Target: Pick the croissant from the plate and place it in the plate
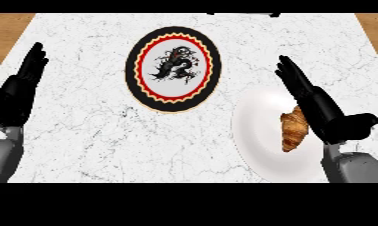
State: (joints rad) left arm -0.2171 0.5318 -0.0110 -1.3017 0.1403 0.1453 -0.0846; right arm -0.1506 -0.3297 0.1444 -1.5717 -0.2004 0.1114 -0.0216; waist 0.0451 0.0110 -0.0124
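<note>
Lying golden-brown croissant [294, 130], curved, on white plate [255, 130]

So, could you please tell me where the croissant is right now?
In the head view the croissant lies on the white plate at the counter's right, just beside the right hand and right of the dragon-patterned plate.

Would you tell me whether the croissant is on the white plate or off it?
On it: the croissant lies on the white plate, toward its right side.
</note>
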